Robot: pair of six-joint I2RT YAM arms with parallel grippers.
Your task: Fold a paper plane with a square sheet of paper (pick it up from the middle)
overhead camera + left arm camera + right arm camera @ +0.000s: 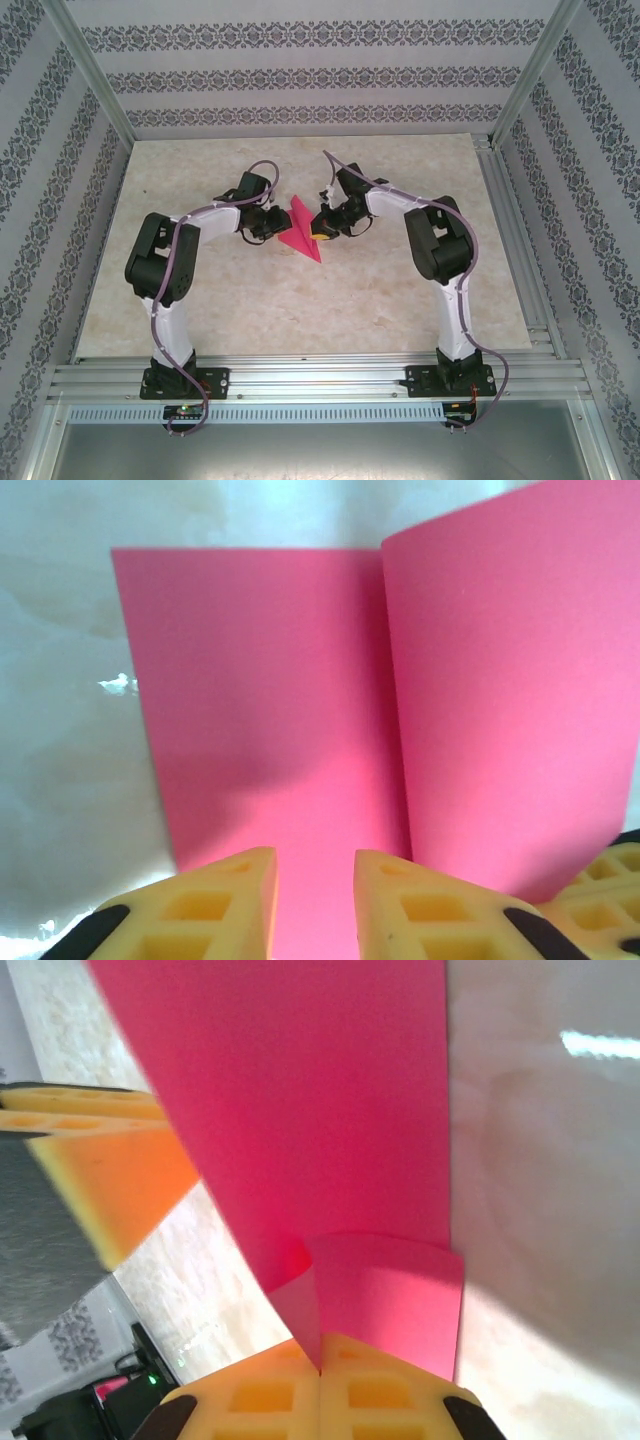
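Thin magenta-pink paper [299, 232], matt, smooth and plain. Lying in the middle of the worktop [420, 290], between the two hands, and from above a narrow pointed shape with one tip toward the near edge. From the left wrist, one flat panel with straight cut edges and a crisp corner. Next to it a sharp crease, then a second panel raised off the surface, casting soft shadow on the first. From the right wrist, a long straight edge and a small flap curled over at the near end, running down into the seam of the right hand [320, 1375].

Closed, that hand, pinching the curled bit of paper between yellow foam-like pads [390, 1400] with square waffle recesses. Same gridded pads on the left hand [313, 880], slightly open, parted by a narrow gap with pink showing through. Poised over the paper's left side, unclear whether touching it.

Worktop pale beige, marbled, faintly glossy, with patches of glare. Ribbed aluminium rails [320, 380] along the near edge, carrying the bases of two white-and-black arms [170, 290]. On three sides, walls [300, 60] papered white with bands of dark ornamental pattern. Slim metal posts [95, 75] at the corners.
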